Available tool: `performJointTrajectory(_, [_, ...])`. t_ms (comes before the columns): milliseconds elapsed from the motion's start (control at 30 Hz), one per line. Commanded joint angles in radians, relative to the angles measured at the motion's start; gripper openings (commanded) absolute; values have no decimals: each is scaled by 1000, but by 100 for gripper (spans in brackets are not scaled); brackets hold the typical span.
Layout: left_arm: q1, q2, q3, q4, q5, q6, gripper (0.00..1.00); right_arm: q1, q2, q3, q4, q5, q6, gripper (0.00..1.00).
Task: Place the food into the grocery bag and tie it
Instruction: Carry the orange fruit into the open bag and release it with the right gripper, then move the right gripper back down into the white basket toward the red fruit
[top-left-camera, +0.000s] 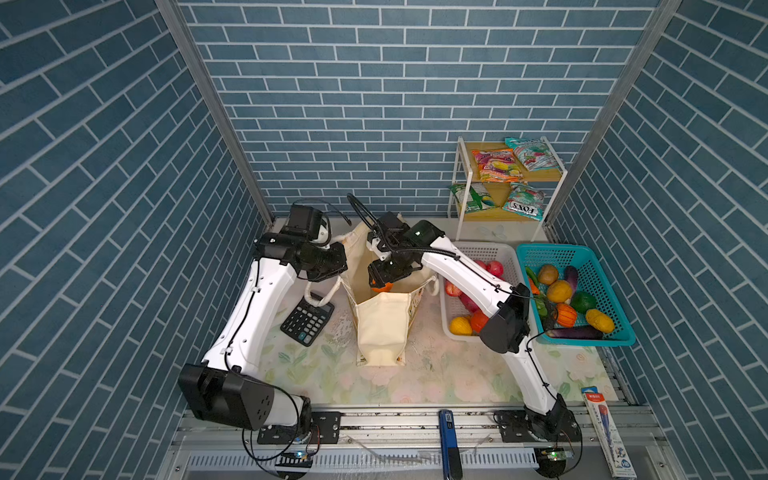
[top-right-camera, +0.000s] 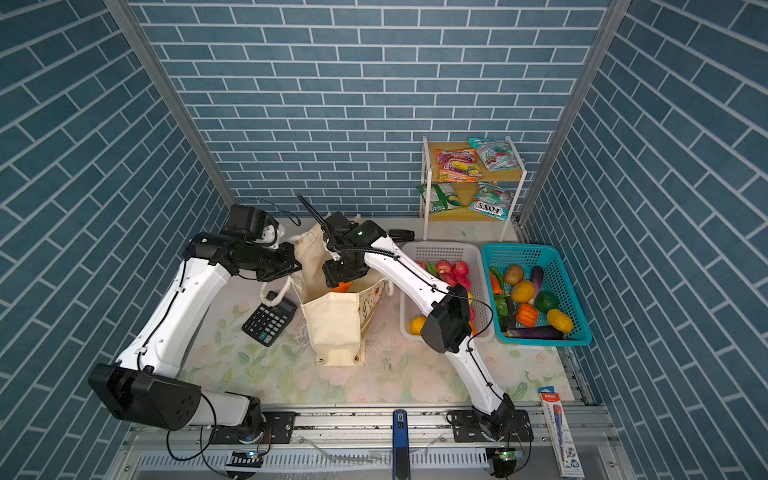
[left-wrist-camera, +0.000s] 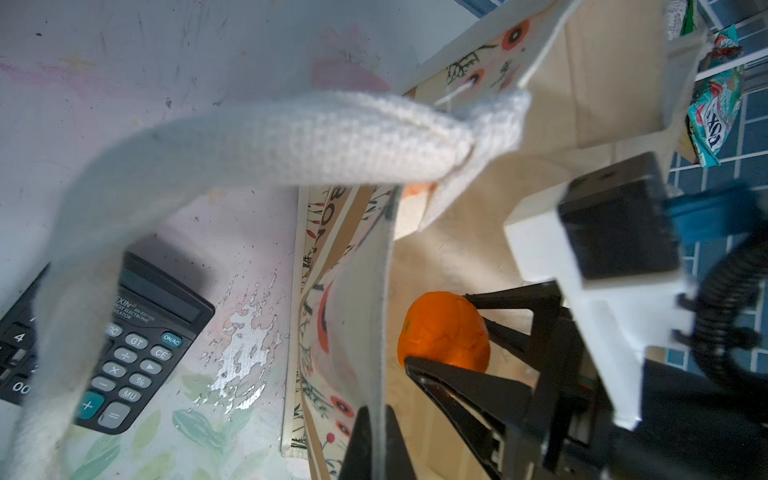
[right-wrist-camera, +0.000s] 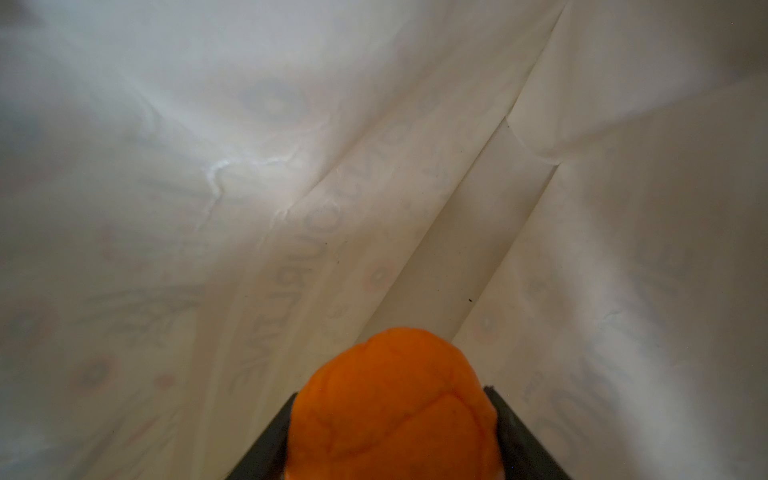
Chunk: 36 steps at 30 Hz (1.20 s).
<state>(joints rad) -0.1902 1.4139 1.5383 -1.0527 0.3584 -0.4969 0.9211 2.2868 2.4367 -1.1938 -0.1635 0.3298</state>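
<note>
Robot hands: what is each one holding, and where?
Right hand grips the round orange fruit by its sides. Left hand pinches the cream canvas grocery bag by its top edge.

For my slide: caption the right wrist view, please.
Right gripper holds an orange fruit inside the cream grocery bag.

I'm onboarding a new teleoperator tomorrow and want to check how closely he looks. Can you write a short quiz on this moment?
1. True or false: the right gripper holds an orange fruit inside the grocery bag.
2. The left gripper is shut on: A a snack packet, B the bag's rim, C the calculator?
3. Which stands nearer the bag, the white basket or the teal basket?
Key: 1 true; 2 B; 3 the white basket.
</note>
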Motion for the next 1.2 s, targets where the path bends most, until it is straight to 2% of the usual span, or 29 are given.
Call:
performJointTrajectory(0, [-5, 2, 0, 19, -16, -24, 0, 20, -6, -19, -1, 69, -39, 54])
performJointTrajectory(233, [-5, -2, -3, 30, -15, -34, 0, 23, -35, -153, 64, 129, -31, 59])
performJointTrajectory(500, [-5, -3, -15, 32, -15, -28, 0, 22, -18, -206, 85, 140, -34, 64])
performJointTrajectory(600, [-5, -2, -20, 38, -7, -26, 0, 22, -30, -208, 87, 158, -38, 73])
performJointTrajectory(733, [-5, -1, -23, 43, -7, -25, 0, 22, -71, -225, 110, 182, -41, 89])
performJointTrajectory(867, [-5, 0, -25, 48, -10, -26, 0, 18, -151, -243, 157, 217, -49, 97])
performJointTrajectory(1167, [-5, -7, -39, 58, -10, -28, 0, -75, -330, -157, 186, 328, -18, 99])
